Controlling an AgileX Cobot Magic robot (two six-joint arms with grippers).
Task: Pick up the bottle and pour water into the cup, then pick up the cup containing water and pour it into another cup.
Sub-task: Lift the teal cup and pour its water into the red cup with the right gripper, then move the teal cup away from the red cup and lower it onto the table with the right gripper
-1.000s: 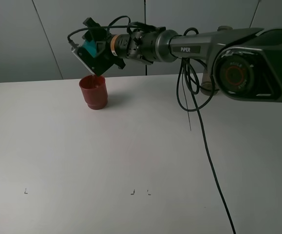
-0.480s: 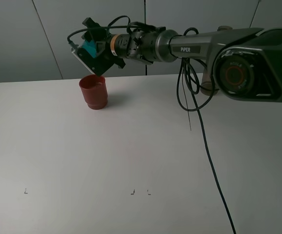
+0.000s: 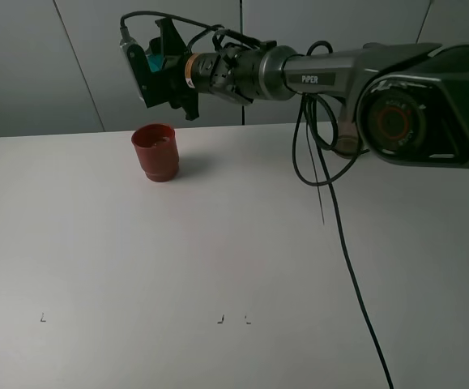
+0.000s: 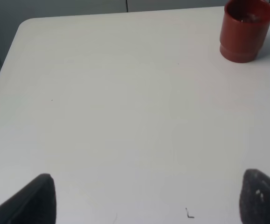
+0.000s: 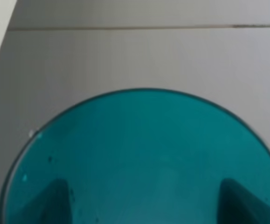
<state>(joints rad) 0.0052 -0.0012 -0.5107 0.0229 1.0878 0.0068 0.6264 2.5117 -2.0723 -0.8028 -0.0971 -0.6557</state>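
The right tool [image 3: 149,69] held the teal cup [image 3: 155,63] clamped by its sides, raised above and just behind the brick-red cup [image 3: 155,151] standing at the far left of the white table [image 3: 234,267]. The see-through tumbler, straight-sided and smooth, looked light and likely slippery, best gripped mid-wall as it was. The opaque red cup, short with a stepped base, appeared stiff and stable. The left tool [image 4: 144,198] hung with jaws wide over bare table. A bottle was partly in view behind the arm.
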